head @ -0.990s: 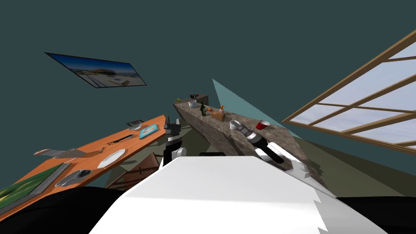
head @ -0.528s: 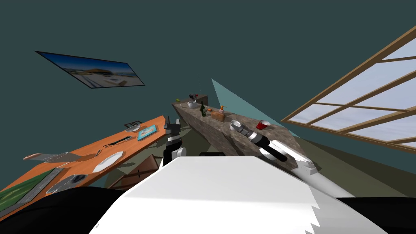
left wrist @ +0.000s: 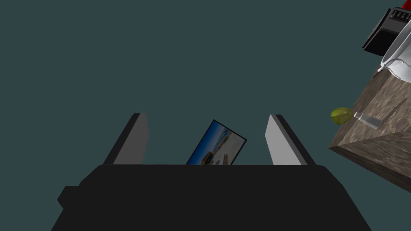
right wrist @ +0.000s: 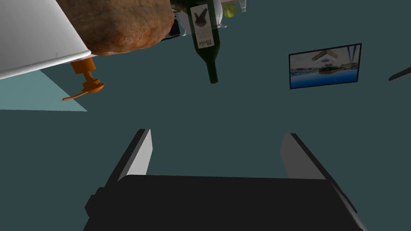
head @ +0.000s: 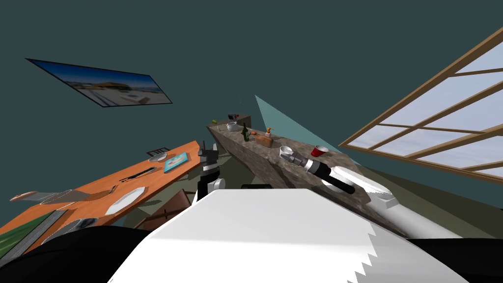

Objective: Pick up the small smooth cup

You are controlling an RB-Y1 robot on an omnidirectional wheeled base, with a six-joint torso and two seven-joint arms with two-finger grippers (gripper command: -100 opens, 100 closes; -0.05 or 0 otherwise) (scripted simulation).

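**Inspector A:** State of the right gripper [right wrist: 216, 134]?

**Inspector B:** We find its fingers spread wide with nothing between them. The white cup [head: 285, 151] stands on the stone counter [head: 260, 162] just ahead of the fingertips. It sits to one side of the gap, not inside it. (We take it for the task's cup, since this arm points at it.)

**A:** And further out?

**B:** Beyond the cup we note a brown loaf [right wrist: 120, 24], a dark green bottle [right wrist: 204, 36] and an orange pump bottle [right wrist: 85, 78]. A red cup [head: 319, 151] sits near, on the gripper's right. The left gripper [left wrist: 205, 116] is raised well apart from the cup, fingers parted and empty.

**A:** Progress?

**B:** We judge the approach still under way. Centring on the cup, closing and lifting remain outstanding.
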